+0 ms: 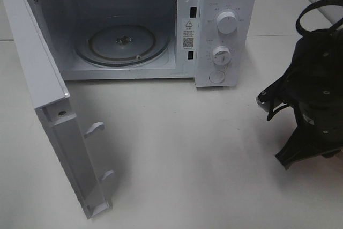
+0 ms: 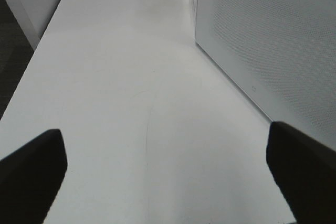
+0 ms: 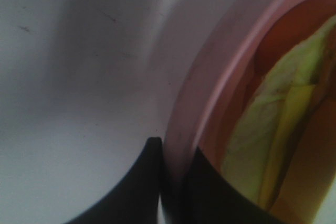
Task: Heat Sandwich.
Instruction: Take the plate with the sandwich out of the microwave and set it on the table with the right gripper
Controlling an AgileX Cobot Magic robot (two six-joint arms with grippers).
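On white table, before microwave with door swung open and glass turntable bare: right gripper clenched on rim of pink plate bearing sandwich at right edge; left gripper released, hovering beside microwave's side.

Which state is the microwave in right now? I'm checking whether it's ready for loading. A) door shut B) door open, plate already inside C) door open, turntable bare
C: the exterior high view shows the microwave door swung wide and the glass turntable with nothing on it.
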